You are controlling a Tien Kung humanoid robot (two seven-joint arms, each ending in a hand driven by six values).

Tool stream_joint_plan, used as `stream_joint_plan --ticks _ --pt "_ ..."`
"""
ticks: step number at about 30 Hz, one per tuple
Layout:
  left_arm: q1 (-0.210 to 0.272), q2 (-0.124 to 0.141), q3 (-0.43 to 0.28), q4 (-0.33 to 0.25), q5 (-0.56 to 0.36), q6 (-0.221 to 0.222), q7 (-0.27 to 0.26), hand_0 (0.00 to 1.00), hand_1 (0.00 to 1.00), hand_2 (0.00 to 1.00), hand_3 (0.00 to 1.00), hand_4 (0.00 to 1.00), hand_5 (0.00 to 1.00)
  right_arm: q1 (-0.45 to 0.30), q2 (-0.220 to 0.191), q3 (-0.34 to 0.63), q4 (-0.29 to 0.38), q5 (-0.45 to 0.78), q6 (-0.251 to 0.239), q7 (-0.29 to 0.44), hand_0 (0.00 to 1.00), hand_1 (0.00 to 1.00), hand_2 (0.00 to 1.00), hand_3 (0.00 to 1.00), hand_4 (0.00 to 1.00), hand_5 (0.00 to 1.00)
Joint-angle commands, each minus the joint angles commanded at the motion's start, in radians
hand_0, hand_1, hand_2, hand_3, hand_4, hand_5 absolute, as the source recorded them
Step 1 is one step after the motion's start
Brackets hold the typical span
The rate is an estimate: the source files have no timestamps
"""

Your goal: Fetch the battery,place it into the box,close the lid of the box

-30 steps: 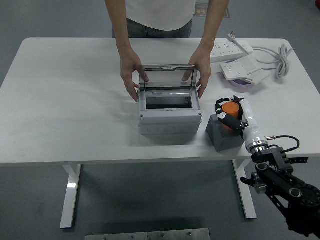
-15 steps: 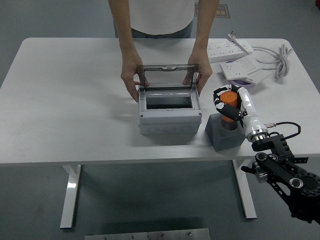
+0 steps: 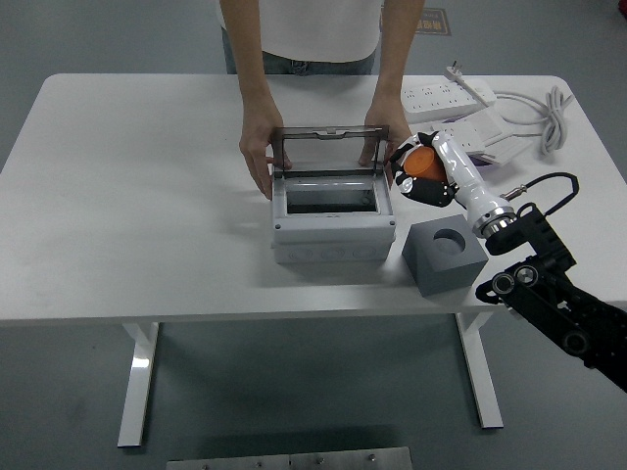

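We hold the orange battery (image 3: 422, 162) in our right hand (image 3: 423, 173), the fingers curled tight round its barrel, and it hangs in the air just off the right end of the grey box (image 3: 332, 217), near the person's hand (image 3: 389, 147) on that side. It looks like a short, stiff cylinder with a smooth skin, so we judge it rigid and not fragile but apt to slip; the wrap round its sides is the sound place to take it (the ends give our fingers little to bear on). It seems light enough for one hand.

A second ago the battery sat in the round socket of the dark grey holder block (image 3: 445, 255) with our fingers about it; half a second ago it was rising clear. Now the socket is empty and the hand has swung up and leftward toward the box opening. The person steadies the box with both hands as before, keeping the clear lid (image 3: 327, 149) propped upright at the back. Our left arm is out of view.
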Motion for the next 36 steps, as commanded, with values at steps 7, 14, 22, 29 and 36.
stream_joint_plan --ticks 7,14,22,29,36 --pt "0.001 0.004 0.001 -0.002 -0.004 0.003 0.004 0.559 0.724 0.662 0.595 0.693 0.185 0.070 0.012 -0.056 -0.025 -0.268 0.072 -0.156 0.243 0.252 0.361 0.331 0.053 0.002" --pt "0.001 0.008 0.000 -0.005 -0.002 0.004 0.010 0.559 0.723 0.664 0.595 0.696 0.191 0.136 0.049 -0.101 -0.063 -0.462 0.105 -0.219 0.223 0.240 0.337 0.310 0.029 0.002" --pt "-0.002 0.013 -0.003 -0.006 0.003 0.002 0.012 0.559 0.723 0.664 0.595 0.696 0.194 0.211 0.113 -0.173 -0.132 -0.524 0.134 -0.252 0.212 0.236 0.333 0.308 0.031 0.002" --pt "0.000 0.016 -0.007 -0.008 0.011 0.000 0.014 0.559 0.723 0.664 0.594 0.696 0.195 0.241 0.174 -0.212 -0.180 -0.503 0.129 -0.251 0.215 0.235 0.332 0.311 0.035 0.002" --pt "0.000 0.020 -0.011 -0.009 0.020 -0.003 0.017 0.559 0.724 0.664 0.595 0.696 0.194 0.268 0.227 -0.239 -0.218 -0.486 0.118 -0.254 0.213 0.235 0.331 0.316 0.038 0.002"
